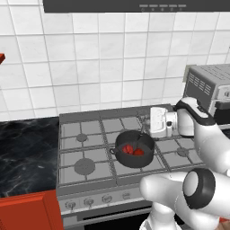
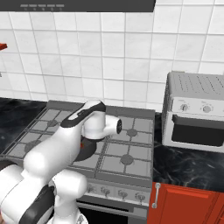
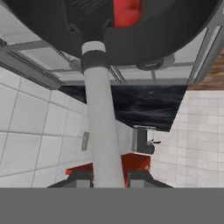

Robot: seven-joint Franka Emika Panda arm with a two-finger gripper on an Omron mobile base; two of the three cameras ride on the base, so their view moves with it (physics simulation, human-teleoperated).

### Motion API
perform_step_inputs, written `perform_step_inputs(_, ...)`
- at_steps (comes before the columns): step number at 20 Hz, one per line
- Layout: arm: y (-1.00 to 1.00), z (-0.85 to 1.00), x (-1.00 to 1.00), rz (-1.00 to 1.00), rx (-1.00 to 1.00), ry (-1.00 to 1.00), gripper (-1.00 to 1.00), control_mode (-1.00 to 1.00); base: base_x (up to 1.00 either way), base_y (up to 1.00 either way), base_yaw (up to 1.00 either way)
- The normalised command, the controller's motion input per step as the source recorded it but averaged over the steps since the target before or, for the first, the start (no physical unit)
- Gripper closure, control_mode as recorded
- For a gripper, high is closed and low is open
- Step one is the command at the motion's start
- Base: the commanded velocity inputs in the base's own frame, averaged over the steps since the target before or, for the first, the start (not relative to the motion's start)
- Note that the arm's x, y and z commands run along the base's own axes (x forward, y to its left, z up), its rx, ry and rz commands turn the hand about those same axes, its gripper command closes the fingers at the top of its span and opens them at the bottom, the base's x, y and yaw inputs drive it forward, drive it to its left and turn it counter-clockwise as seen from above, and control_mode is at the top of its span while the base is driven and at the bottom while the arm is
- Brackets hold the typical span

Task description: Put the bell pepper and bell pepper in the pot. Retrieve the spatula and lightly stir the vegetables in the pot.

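Observation:
The dark grey pot (image 1: 134, 155) sits on the stove's middle burner, and both red bell peppers (image 1: 128, 148) (image 1: 139, 152) lie inside it. My gripper (image 1: 147, 124) hovers just past the pot's far right rim. In the hand view the gripper (image 3: 109, 178) is shut on the spatula (image 3: 103, 131). Its pale grey handle runs from between the fingertips (image 3: 81, 177) down to a dark collar and blade inside the pot (image 3: 175, 35), next to one pepper (image 3: 127, 11). In the right base view my arm covers most of the pot (image 2: 86, 151).
A grey toaster oven (image 2: 197, 109) stands on the counter right of the stove (image 1: 83, 150). Black marble counter (image 1: 24, 152) lies left of the stove, with a red cabinet (image 1: 27, 211) below it. The white tiled wall rises behind the stove.

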Motion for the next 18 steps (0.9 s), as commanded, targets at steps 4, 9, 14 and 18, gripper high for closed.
perform_step_inputs(4,0.34,0.02,0.00,0.00,0.00,0.13,1.00,-1.00,0.00,0.00,0.00)
perform_step_inputs(9,0.41,0.04,0.00,0.00,0.04,0.07,1.00,-1.00,0.00,0.00,0.00)
perform_step_inputs(14,0.31,0.00,-0.10,0.00,0.10,0.02,1.00,-1.00,0.00,0.00,0.00)
perform_step_inputs(18,0.19,0.12,-0.06,0.00,0.08,0.01,1.00,-1.00,0.00,0.00,0.00)
